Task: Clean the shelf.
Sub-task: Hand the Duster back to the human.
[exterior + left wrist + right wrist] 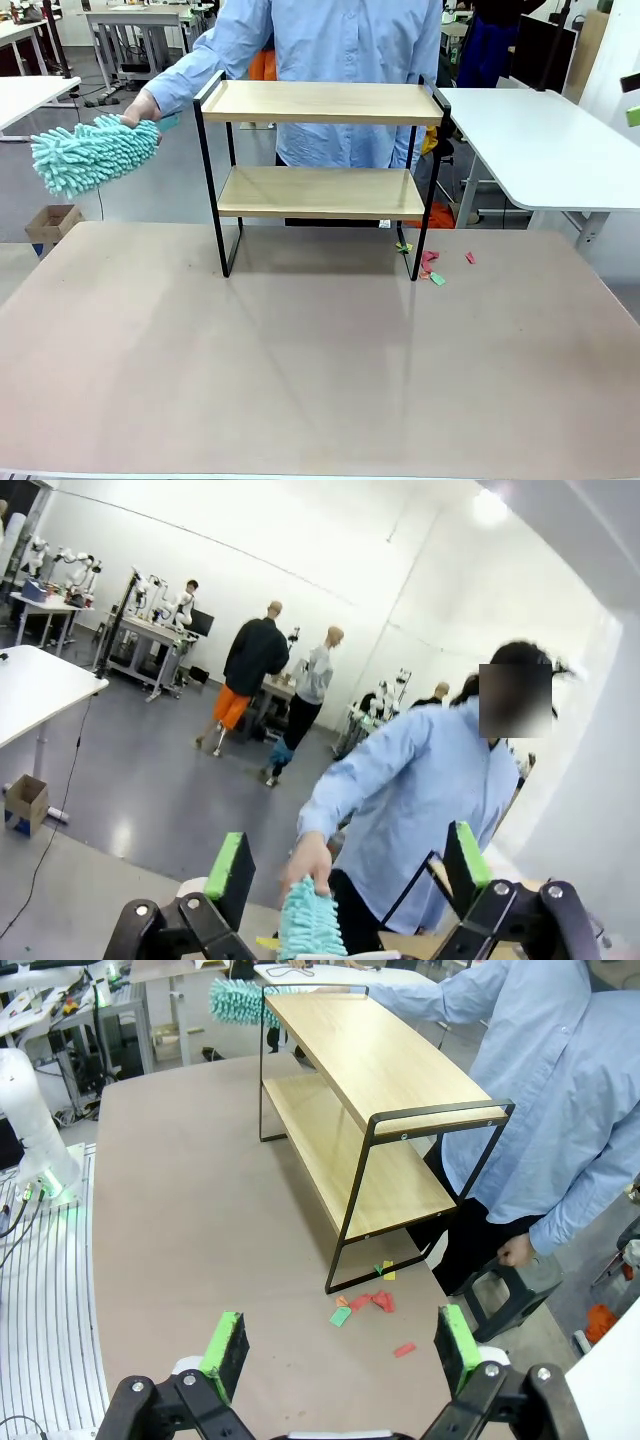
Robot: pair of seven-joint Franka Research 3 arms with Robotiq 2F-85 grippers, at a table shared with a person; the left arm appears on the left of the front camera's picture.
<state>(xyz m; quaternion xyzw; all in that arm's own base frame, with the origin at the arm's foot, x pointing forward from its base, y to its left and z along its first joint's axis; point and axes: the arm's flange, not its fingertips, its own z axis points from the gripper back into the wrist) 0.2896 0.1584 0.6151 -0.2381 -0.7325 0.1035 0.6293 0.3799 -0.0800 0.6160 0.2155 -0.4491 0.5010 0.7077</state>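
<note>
The shelf [322,170] stands upright on the table [300,380], toward its far edge and about midway between the left and right edges, its two light wooden boards level in the thin black frame and both bare. Going from left to right in the front view: off the table's far left corner a person's hand [143,106] holds a fluffy teal duster [90,150] in the air, just left of the shelf's top board and apart from it. Behind the shelf stands the person in a light blue shirt [340,60]. By the foot of the shelf's right legs a few small scraps of coloured paper [432,265] lie on the table, pink, green and yellow, near the far right corner. In the left wrist view the left gripper [345,870] has its green-padded fingers spread wide with nothing between them; the duster and the hand show beyond the gap, though how near they are is hard to judge from this angle. In the right wrist view the right gripper [340,1345] also stands wide and holds nothing, above the table, with the shelf's end rail and the scraps ahead of it.
</note>
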